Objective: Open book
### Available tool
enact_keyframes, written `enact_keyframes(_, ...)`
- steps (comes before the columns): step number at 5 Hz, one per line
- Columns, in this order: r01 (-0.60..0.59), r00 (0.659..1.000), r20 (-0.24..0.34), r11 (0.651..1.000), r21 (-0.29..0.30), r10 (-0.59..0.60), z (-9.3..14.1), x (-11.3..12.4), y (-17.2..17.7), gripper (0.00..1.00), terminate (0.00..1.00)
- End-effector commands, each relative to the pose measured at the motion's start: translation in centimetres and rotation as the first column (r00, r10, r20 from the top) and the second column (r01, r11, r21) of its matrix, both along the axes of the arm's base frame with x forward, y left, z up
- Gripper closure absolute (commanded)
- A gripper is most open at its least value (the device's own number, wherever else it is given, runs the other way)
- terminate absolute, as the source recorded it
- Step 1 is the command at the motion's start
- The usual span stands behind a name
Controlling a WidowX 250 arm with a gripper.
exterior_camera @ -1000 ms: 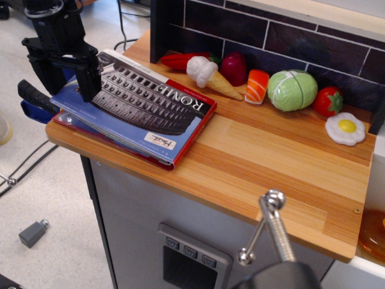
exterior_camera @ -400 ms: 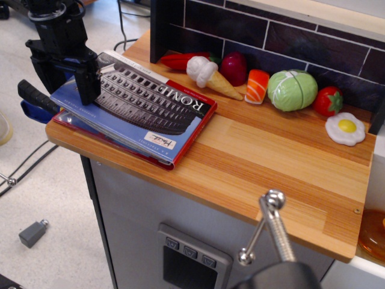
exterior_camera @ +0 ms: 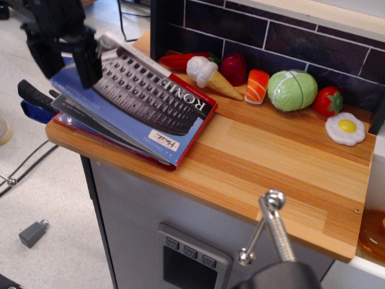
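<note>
We see the gripper pinching the book's cover at 10 o'clock (motion-blurred, top cropped); cover raised, pages below partly hidden.

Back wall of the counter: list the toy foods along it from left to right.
Red pepper → ice cream cone → dark red onion-like piece → salmon sushi → green cabbage → tomato → fried egg.
</note>
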State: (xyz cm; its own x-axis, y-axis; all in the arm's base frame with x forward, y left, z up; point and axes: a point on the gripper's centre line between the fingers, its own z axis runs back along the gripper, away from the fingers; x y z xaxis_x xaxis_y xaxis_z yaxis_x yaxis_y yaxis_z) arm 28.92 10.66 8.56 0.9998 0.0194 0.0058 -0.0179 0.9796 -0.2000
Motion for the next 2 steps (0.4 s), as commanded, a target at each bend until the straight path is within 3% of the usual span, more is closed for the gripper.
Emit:
enact_keyframes(1, -0.017, 1.0, 0.023, 0.996, -0.09, 0.019, 5.1, 0.4, -4.2, 0.0, 0.0)
enact_keyframes(2, -0.047, 0.999, -0.004, 0.977, -0.208, 0.048, 7.3, 0.5, -6.9, 0.0, 0.0)
